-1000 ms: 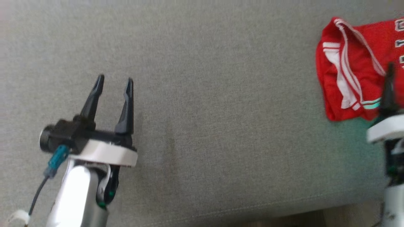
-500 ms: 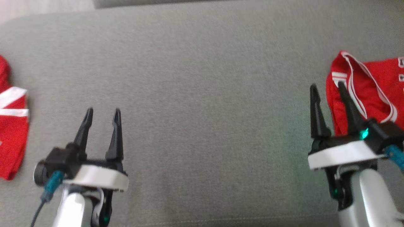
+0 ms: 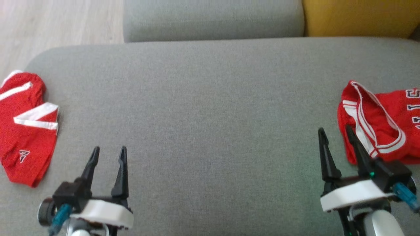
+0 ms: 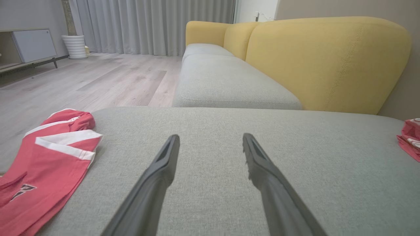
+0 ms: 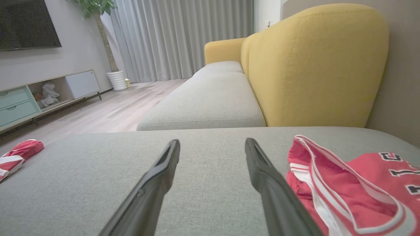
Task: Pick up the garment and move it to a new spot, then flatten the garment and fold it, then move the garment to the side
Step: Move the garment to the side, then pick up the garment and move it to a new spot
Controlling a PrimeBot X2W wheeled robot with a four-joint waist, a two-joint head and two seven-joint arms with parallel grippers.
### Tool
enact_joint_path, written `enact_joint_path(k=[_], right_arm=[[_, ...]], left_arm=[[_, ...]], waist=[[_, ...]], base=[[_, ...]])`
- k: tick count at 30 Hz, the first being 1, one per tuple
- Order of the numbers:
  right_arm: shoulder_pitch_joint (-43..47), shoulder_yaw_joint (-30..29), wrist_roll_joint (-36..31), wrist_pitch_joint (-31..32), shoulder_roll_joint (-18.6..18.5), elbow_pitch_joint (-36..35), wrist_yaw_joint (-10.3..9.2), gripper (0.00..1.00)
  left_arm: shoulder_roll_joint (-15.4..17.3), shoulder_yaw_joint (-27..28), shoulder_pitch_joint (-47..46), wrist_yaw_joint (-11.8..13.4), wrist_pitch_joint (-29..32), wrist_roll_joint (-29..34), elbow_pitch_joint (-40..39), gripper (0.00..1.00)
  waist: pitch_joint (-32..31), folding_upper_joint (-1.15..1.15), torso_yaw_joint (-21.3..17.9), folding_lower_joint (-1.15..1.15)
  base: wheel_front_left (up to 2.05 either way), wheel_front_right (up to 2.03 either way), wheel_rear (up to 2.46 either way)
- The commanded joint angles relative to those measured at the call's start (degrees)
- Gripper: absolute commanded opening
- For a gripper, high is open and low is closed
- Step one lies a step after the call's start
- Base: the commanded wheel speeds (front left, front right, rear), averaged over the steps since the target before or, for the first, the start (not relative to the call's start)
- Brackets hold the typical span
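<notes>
Both pincers stand wide apart in the jaws and hold nothing: the left gripper (image 3: 109,150) hovers low over the bare grey sofa seat (image 3: 210,108), and the right gripper (image 3: 334,129) does the same on the other side, fingers pointing toward the yellow backrest (image 3: 354,16). Two red garments lie at opposite ends of the seat, well apart. A crumpled red jersey (image 3: 384,124) with white trim and dark lettering sits bunched just beside the right gripper's outer finger, which crosses its near edge in the head view; whether they touch is unclear. At the far left edge, near the wooden floor (image 3: 49,23), a red-and-white garment (image 3: 26,137) with a small logo lies flatter and more compact, as if set aside on purpose. Judging by this, the jersey is the piece awaiting work: it is unfolded, and the wide empty stretch of cushion between the arms looks like the spot kept free for spreading it out. Open jaws suit that, ready to pinch a raised fold. Its bunched layers may lift unevenly, so a grip on the trimmed edge seems safest.
</notes>
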Motion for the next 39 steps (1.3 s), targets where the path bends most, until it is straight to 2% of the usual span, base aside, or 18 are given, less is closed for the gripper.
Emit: enact_joint_path(k=[1, 12, 39], right_arm=[[-0.46, 0.88, -0.36, 0.29, -0.15, -2.45, 0.37, 1.0], [3.71, -0.82, -0.67, 1.57, -0.15, -5.0, 0.37, 1.0], [4.69, -1.6, -0.63, 3.03, -0.15, -5.8, 0.37, 1.0]], left_arm=[[0.96, 1.85, -0.69, 0.57, -0.08, 0.47, -1.32, 1.0], [1.18, 1.38, 1.96, 1.62, -0.09, 0.49, -1.29, 1.0], [1.71, 0.95, 0.63, 2.22, -0.28, -0.12, -1.2, 1.0]], waist=[[-1.06, 0.0, 0.14, 0.01], [-3.47, 0.0, -0.26, 0.01], [-3.28, 0.0, -0.14, 0.01]], base=[[0.0, 0.0, 0.0], [0.0, 0.0, 0.0], [0.0, 0.0, 0.0]])
